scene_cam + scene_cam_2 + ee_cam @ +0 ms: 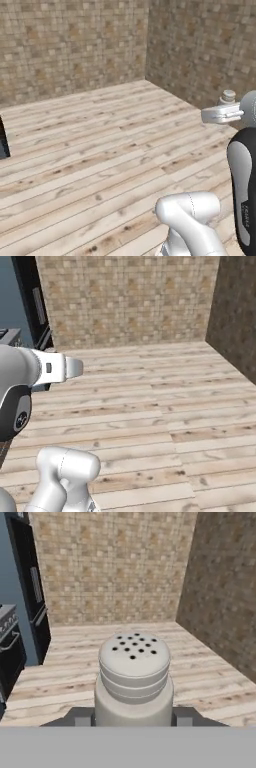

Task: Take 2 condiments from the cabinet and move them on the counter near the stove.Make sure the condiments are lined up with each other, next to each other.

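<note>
The pale grey-white shaker, with a perforated top, sits upright between my gripper's dark fingers, which are shut on its lower body. In the left base view the shaker's cap pokes up above the white hand at the right edge, high over the floor. The yellow bottle, the cabinet and the counter are out of view.
Wood-plank floor stretches ahead to tan brick walls that meet in a corner. A tall black unit and a low dark appliance with a bar handle stand at the left. A dark object shows at the left edge.
</note>
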Controlling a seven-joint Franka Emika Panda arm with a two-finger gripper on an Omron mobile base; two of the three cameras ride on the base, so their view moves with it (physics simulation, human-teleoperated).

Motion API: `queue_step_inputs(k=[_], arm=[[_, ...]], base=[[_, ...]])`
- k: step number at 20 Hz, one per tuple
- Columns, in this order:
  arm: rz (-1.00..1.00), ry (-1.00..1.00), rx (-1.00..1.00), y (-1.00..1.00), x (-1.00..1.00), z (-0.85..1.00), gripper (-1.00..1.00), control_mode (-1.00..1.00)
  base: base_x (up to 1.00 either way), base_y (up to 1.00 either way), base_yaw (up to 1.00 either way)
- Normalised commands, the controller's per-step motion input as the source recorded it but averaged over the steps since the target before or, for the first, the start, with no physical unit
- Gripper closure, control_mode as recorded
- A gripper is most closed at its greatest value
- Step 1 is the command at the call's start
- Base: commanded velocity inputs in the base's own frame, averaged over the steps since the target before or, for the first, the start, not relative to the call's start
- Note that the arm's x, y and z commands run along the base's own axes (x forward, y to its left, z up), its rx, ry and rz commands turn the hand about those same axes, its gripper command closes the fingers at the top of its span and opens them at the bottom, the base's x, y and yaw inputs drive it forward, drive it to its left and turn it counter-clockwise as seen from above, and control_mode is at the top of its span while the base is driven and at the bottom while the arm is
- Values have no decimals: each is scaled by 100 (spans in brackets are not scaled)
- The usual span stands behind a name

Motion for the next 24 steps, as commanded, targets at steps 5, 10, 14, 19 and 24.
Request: queue_step_inputs(k=[5, 10, 14, 19, 24], arm=[[0, 0, 0, 0, 0, 0, 100, 100], [0, 0, 0, 0, 0, 0, 100, 100], [0, 0, 0, 0, 0, 0, 100, 100], [0, 0, 0, 0, 0, 0, 100, 100], [0, 0, 0, 0, 0, 0, 100, 100]], base=[[0, -5, 47], [1, -11, 43], [14, -11, 43], [44, -24, 45], [68, -58, 41]])
